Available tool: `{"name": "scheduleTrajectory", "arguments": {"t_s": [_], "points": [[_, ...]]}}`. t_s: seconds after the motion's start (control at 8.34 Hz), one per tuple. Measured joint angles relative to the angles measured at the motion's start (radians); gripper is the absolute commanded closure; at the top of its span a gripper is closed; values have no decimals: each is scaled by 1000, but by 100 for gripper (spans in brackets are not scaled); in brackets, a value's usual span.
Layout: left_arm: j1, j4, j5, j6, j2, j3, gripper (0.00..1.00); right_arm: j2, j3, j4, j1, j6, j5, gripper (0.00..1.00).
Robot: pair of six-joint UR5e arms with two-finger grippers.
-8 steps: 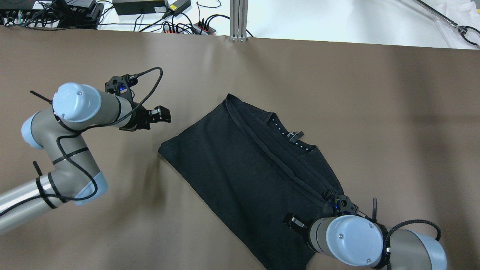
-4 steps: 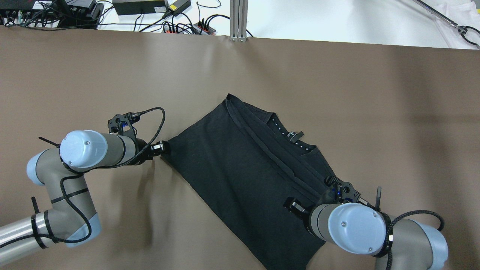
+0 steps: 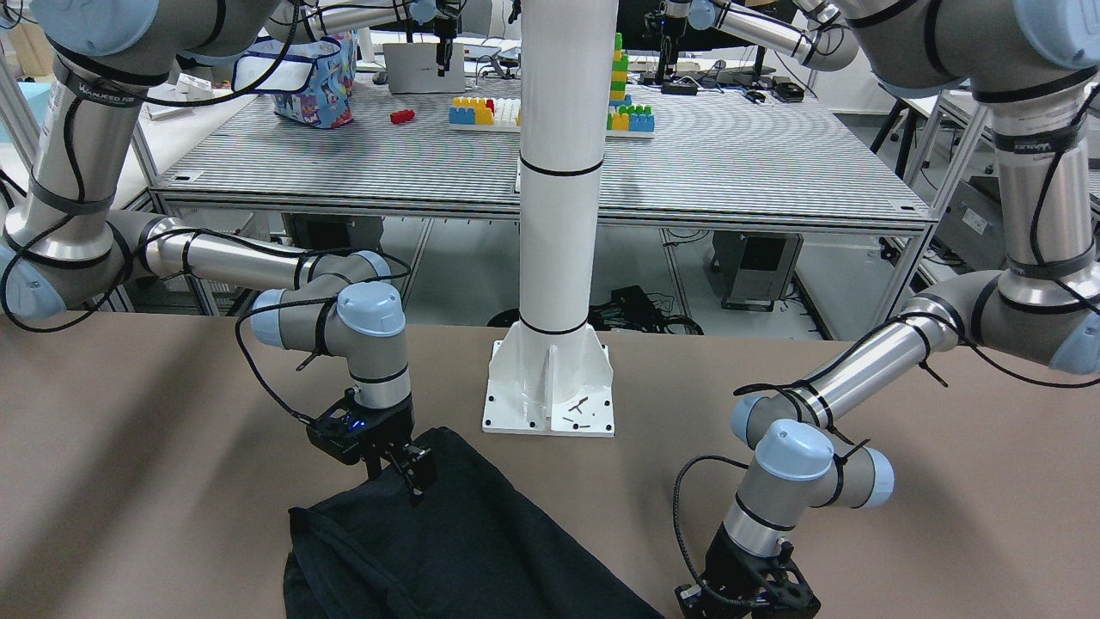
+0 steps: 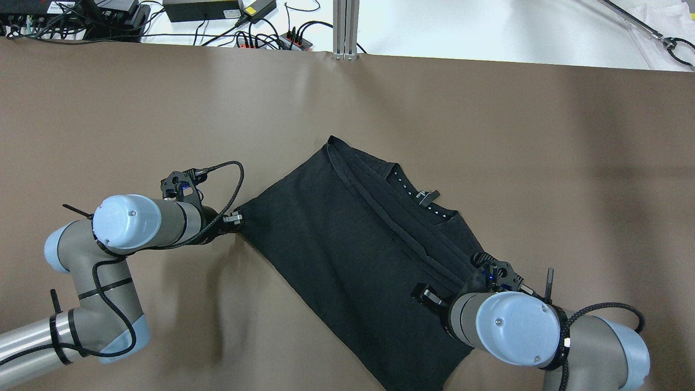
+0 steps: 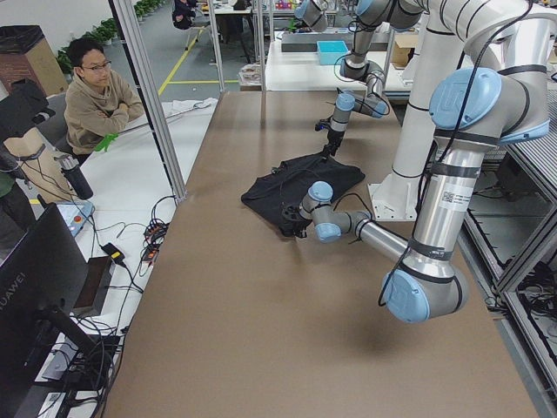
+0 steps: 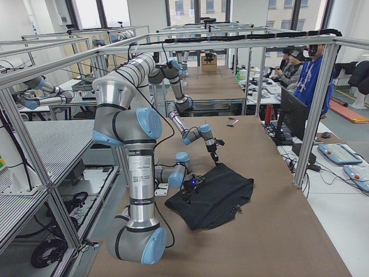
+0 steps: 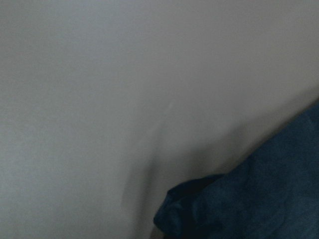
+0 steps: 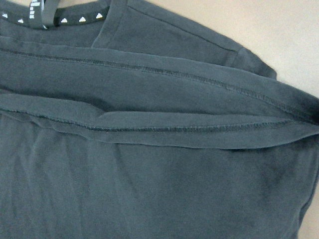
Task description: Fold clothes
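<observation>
We see that the left gripper (image 4: 234,219) has dropped from over bare bench (image 4: 488,136) to touch the left corner of the black garment (image 4: 336,244); we cannot tell its jaw state. The right gripper (image 3: 402,471), jaws apparently parted, has crept along the doubled hem. We judge a corner pinch imminent. The garment, a thin matte knit with stitched hems, lies diagonally mid-bench.

table: brown (image 4: 488,136) | pillar: white (image 3: 559,215) | bench behind: grey, slatted (image 3: 756,163) | floor: grey (image 5: 170,35)
</observation>
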Motion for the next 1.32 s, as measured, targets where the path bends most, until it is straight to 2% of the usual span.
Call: {"name": "scheduleTrajectory", "arguments": {"t_s": [0.36, 0.6, 0.72, 0.84, 1.08, 1.2, 1.32], "points": [[-73, 9, -73, 57, -26, 7, 100, 0, 1, 0, 3, 1, -1, 5], [-178, 14, -154, 152, -94, 90, 100, 2, 2, 0, 12, 1, 0, 5], [-237, 14, -197, 202, -182, 201, 100, 4, 3, 1, 20, 0, 0, 5], [-290, 13, -227, 244, -308, 357, 100, 7, 4, 1, 26, 0, 0, 5], [-346, 11, -244, 290, -599, 696, 100, 20, 5, 2, 30, 0, -1, 5], [-354, 9, -236, 297, -701, 811, 99, 26, 5, 2, 31, 0, -2, 5], [-355, 6, -221, 299, -760, 879, 1, 30, 4, 2, 32, -1, -6, 5]]}}
